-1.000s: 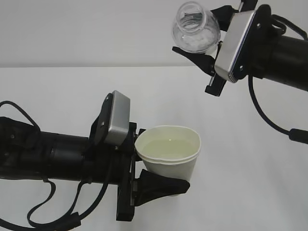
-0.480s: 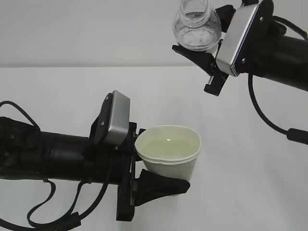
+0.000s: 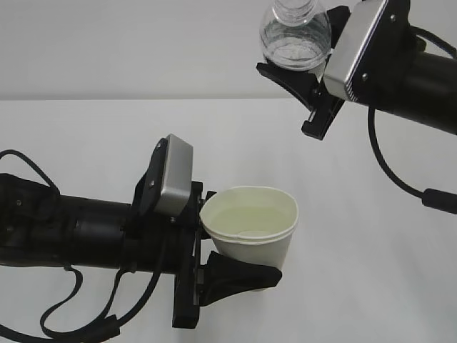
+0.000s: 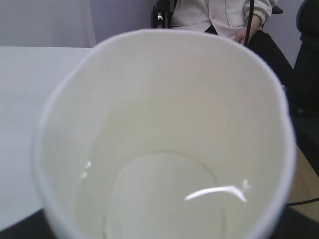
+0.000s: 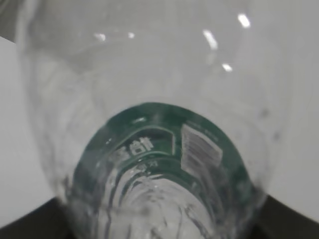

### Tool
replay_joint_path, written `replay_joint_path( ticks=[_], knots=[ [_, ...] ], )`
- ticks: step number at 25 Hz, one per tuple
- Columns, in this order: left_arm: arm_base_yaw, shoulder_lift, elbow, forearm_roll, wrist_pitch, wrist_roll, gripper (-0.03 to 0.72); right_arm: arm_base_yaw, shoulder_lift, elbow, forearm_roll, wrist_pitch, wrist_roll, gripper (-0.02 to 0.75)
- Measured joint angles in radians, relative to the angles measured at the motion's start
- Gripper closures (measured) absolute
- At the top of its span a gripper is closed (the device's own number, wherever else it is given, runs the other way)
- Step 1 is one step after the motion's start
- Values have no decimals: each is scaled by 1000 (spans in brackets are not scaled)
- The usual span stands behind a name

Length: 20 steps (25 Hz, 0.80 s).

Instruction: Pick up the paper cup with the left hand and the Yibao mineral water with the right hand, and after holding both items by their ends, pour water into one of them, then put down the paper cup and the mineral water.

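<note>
The left pincer [image 3: 239, 275], reaching in from nine o'clock of the exterior view, is closed partway around the lower body of the paper cup [image 3: 251, 232] and holds it upright, low in the frame around six o'clock. The cup's rim is slightly squeezed out of round, and pale liquid lies inside it. In the left wrist view the cup [image 4: 164, 144] fills nearly the whole frame, its cream inside showing a bright glint on the liquid near the bottom.

The right pincer [image 3: 303, 86], coming in from two o'clock, grips the Yibao mineral water [image 3: 294, 36] near its base and carries it high at about one o'clock, well apart from the cup and above the white worktop [image 3: 357, 250]. The bottle's top runs off the upper edge, so its tilt is hard to judge; it seems close to upright. In the right wrist view the bottle [image 5: 149, 164] shows its dark green label band through the clear ribbed plastic.
</note>
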Motion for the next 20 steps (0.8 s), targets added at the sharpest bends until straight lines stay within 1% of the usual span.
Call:
replay_joint_path(
  ticks=[9,20],
  knots=[
    [0,0,0,0,0,0,259,0,0,0,2,41,53,305],
    [0,0,0,0,0,0,259,0,0,0,6,47,127,305]
  ],
)
